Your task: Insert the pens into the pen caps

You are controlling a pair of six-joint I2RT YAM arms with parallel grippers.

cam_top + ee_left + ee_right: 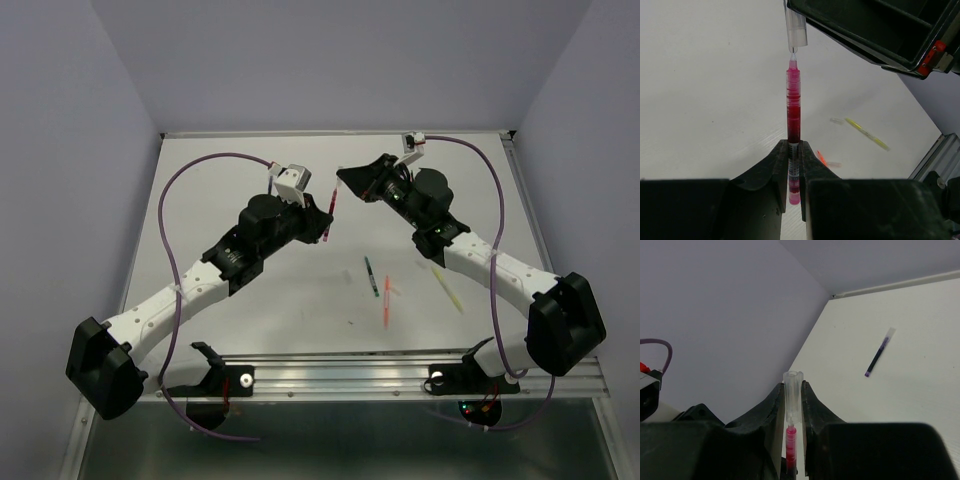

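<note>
Bright pens, black grippers and purple cables on an off-white table.

Centre of the left wrist view: the red pen [793, 110] is pink near its tip and deepens to dark crimson lower down, and the cap [796, 30] above it is colourless and see-through. The left gripper [794, 145] and right gripper [792, 387] are black. Right of centre in the top view are a green pen [369, 275], an orange pen [386, 300] and a pale yellow pen [448, 290] on the table [250, 300]. A dark blue pen [876, 357] shows in the right wrist view. The cables [170, 200] are purple.
</note>
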